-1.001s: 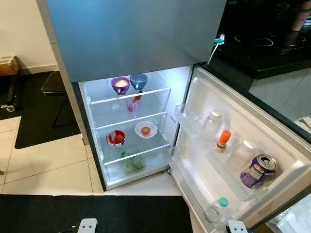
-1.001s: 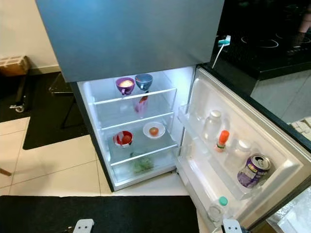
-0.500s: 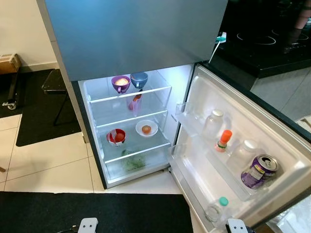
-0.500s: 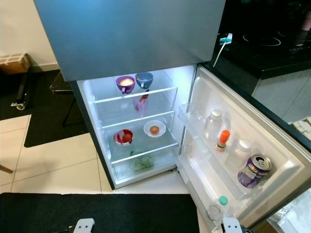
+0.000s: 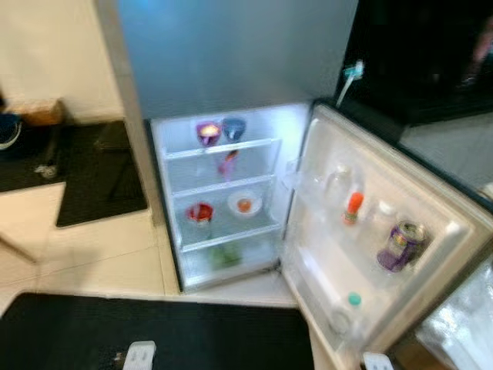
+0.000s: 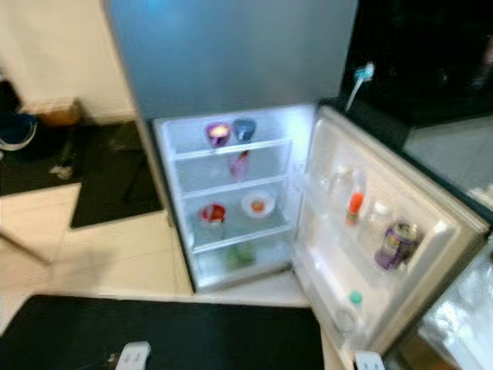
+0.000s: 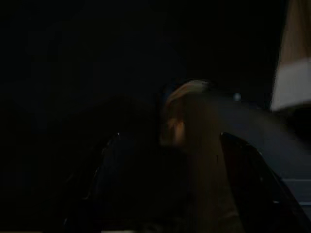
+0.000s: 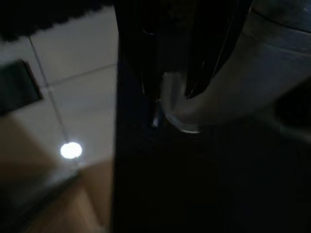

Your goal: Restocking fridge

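White-lit interior of the open fridge [image 5: 223, 200], lower compartment, directly ahead of the robot. Shelves carry a purple cup [image 5: 208, 132] and a blue cup [image 5: 233, 128] on top, a red bowl [image 5: 200, 212] and a white dish [image 5: 243, 204] lower down, and greens in the bottom drawer. The open door [image 5: 370, 231], at right, holds an orange-capped bottle [image 5: 353, 206] and a purple can [image 5: 397, 245] in its racks. Both arms are moving; the wrist views are too dark to tell whether the left gripper or the right gripper is apart or together. Step in hand, as judged: between items, with the head views blurred. The next move calls for fetching another item to stock.
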Robot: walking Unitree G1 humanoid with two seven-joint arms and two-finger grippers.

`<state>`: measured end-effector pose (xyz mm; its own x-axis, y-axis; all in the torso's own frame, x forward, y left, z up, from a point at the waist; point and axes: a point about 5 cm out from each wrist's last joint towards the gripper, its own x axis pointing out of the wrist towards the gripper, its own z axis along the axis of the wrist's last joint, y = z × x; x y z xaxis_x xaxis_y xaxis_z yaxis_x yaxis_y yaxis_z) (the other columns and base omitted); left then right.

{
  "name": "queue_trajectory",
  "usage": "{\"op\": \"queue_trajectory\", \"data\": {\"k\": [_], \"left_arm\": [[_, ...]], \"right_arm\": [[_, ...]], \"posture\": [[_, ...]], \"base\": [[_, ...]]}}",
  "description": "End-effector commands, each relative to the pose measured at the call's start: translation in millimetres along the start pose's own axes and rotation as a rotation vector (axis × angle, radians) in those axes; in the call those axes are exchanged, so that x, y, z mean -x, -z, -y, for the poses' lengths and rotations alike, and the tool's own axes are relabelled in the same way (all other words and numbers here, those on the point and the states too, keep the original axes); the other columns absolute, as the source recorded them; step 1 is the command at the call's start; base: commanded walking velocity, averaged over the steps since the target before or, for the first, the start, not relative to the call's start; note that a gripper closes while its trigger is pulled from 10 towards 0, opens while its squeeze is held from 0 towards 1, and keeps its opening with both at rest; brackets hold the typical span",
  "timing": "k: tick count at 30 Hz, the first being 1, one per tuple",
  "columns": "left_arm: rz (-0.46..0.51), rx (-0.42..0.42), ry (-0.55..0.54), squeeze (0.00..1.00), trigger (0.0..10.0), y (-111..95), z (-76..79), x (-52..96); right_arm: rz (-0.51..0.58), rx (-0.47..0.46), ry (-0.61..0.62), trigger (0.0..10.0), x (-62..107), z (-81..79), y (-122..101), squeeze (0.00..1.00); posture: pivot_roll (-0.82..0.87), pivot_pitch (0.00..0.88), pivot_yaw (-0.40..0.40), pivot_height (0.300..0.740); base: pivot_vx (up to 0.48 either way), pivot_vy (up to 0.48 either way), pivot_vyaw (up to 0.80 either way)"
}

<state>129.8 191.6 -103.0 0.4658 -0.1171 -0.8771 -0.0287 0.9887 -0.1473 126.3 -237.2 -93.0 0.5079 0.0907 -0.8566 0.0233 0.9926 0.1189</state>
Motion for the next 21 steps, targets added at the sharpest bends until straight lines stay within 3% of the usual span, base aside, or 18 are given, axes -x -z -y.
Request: {"op": "queue_trajectory", "data": {"k": [1,10,21], "left_arm": [[-0.036,-0.01,0.014,0.0,10.0,8.4,4.0,0.1],[-0.033,-0.02,0.022,0.0,10.0,8.2,3.6,0.4],[-0.044,-0.017,0.027,0.0,10.0,10.3,4.1,0.6]], "right_arm": [[-0.019,-0.013,0.0,10.0,1.2,-0.3,6.9,0.0],[-0.021,-0.014,-0.005,10.0,1.3,-0.9,7.6,0.0],[-0.023,-0.012,-0.009,10.0,1.1,-1.6,8.0,0.0]], "posture": [[0.02,0.0,-0.028,0.74],[0.02,0.0,-0.03,0.74],[0.02,0.0,-0.03,0.74]], "base": [[0.0,0.0,0.0],[0.0,0.0,0.0],[0.0,-0.437,0.0]]}}
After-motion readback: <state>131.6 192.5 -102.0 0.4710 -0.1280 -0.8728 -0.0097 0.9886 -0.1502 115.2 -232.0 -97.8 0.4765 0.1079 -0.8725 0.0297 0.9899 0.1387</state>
